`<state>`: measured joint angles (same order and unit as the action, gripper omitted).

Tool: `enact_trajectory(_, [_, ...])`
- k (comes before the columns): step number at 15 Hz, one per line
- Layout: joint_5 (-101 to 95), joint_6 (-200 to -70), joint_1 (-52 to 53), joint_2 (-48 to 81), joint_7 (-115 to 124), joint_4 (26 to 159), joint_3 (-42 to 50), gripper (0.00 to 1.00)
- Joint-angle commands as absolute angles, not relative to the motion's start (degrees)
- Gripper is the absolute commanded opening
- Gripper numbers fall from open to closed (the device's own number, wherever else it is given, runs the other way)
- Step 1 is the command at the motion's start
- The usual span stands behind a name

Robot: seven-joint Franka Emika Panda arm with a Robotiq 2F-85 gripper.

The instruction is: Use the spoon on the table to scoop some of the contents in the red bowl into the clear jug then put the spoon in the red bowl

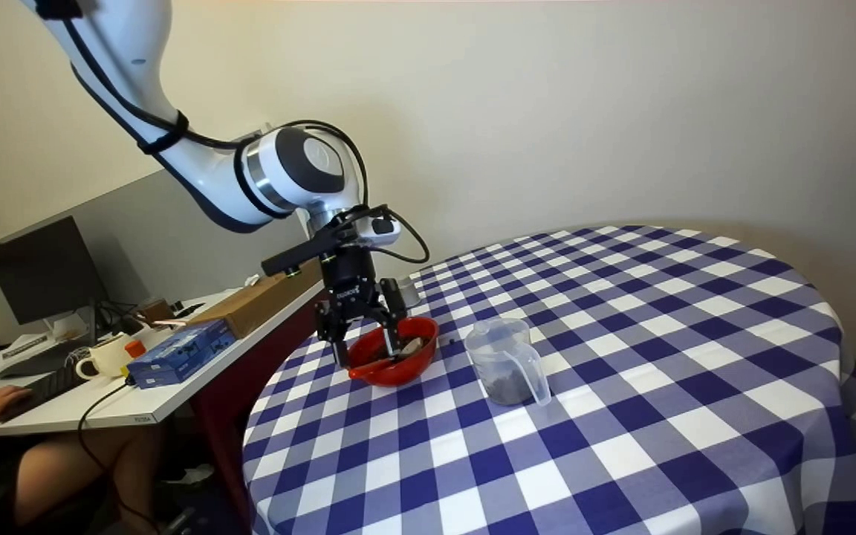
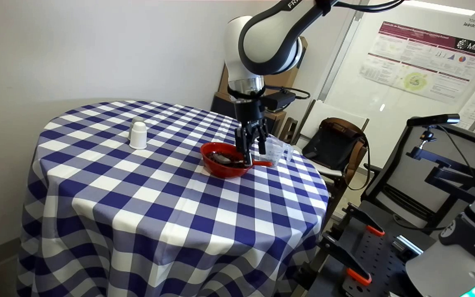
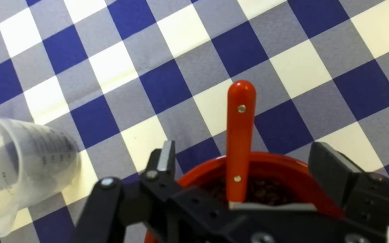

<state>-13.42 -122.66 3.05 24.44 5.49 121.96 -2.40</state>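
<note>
The round desk [image 1: 643,334] is draped in a blue-and-white checked cloth [image 2: 146,206], and the red bowl [image 2: 221,171] sits flat on top of it. The white robot arm [image 1: 212,174] hangs in from above, bent so that its far end sits over that bowl. At the tip is the black pincer [image 1: 366,357], pointing down at the bowl with its fingers [image 3: 331,168] spread well apart, so yeah, it's released. In an exterior view a finger hangs by the bowl's rim and its partner over the inside, but honestly there's no telling whether either touches it. Next down is the clear jug [image 1: 498,357], standing upright near the bowl with a strip of cloth showing between them and measuring marks printed on its side. Then there's the spoon [image 3: 240,141]: its pale head [image 2: 222,159] lies inside the bowl, and the red handle [image 2: 262,163], two rivets and all, pokes out over the rim. In the wrist view that handle shows up between the spread fingers, with a gap on either side. A couple of small pale shaker-shaped containers [image 2: 138,138] stand close together, well apart from the bowl. Tiniest of all are the loose dark bits [image 3: 268,190] in the bowl, kinda bean-like, with some dark stuff [image 1: 508,389] sitting at the bottom of the jug.
</note>
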Motion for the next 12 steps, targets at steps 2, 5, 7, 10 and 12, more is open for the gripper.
enact_trajectory(2, [-11.2,-130.5,3.4,18.6,6.7,125.3,-2.0,1.00])
enact_trajectory(5, [-10.0,-138.0,3.3,13.9,10.0,128.8,-1.5,1.00])
enact_trajectory(7, [-7.5,-141.9,3.0,10.9,11.8,131.5,-1.4,1.00])
enact_trajectory(10, [-3.9,-143.8,2.2,5.9,13.0,135.7,-0.8,1.00])
enact_trajectory(12, [-2.3,-143.9,1.5,2.2,12.5,138.8,-0.4,1.00])
